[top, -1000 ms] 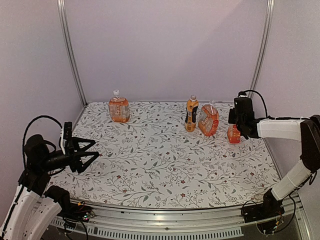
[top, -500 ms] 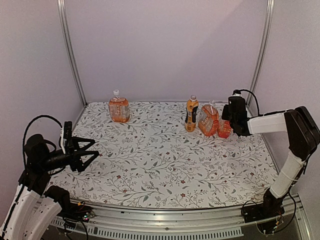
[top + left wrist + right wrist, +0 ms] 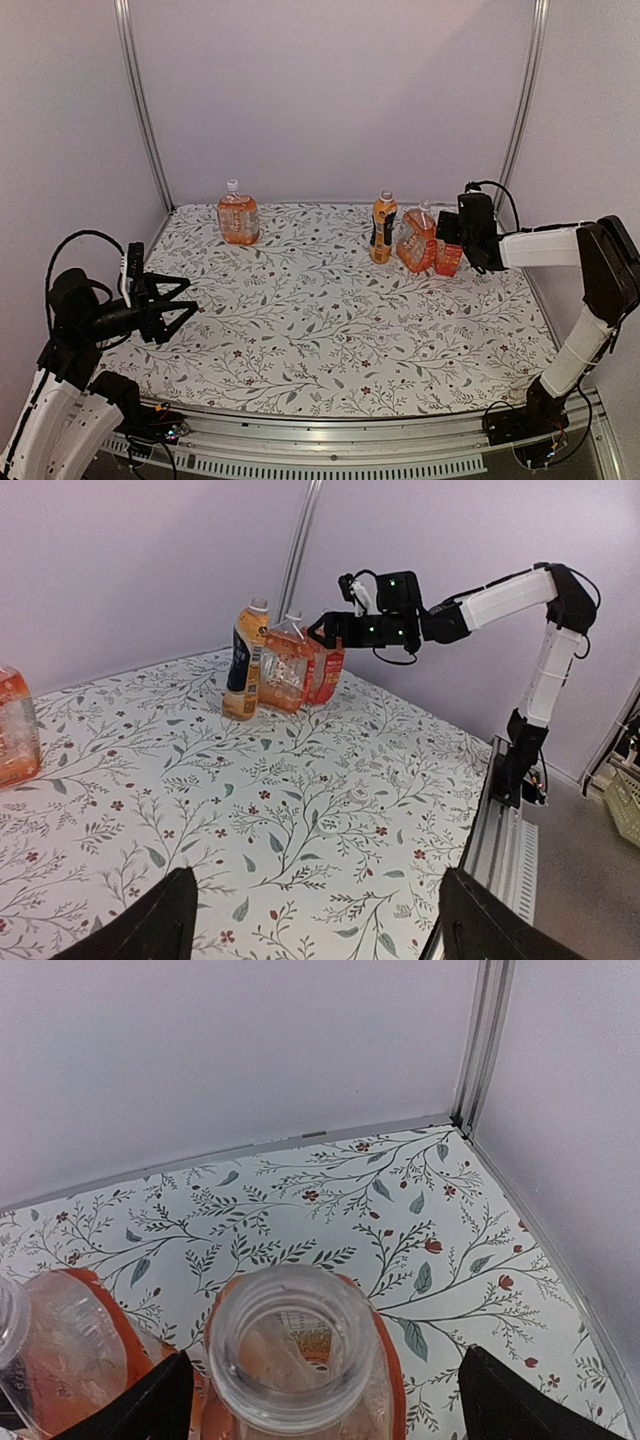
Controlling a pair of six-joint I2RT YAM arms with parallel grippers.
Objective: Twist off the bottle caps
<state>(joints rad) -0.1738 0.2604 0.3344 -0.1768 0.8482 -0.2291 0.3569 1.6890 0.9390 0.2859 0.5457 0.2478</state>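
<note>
My right gripper (image 3: 448,240) is open at the back right, its fingers (image 3: 505,1400) wide on either side of a small red-labelled bottle (image 3: 293,1360) whose mouth has no cap. Touching that bottle (image 3: 448,258) on its left is a crumpled red-labelled bottle (image 3: 417,240), then a dark-labelled one (image 3: 383,228) with a white cap (image 3: 387,195). At the back left stands another capped bottle (image 3: 238,215). My left gripper (image 3: 188,297) hovers open and empty at the left.
The floral tablecloth (image 3: 330,320) covers the table. A metal corner post (image 3: 485,1040) and the back and right walls stand close behind the small bottle. The front rail (image 3: 505,830) runs along the table's near edge.
My right gripper carried the small bottle leftward, set it against the crumpled bottle and opened its fingers. The left arm has not moved.
</note>
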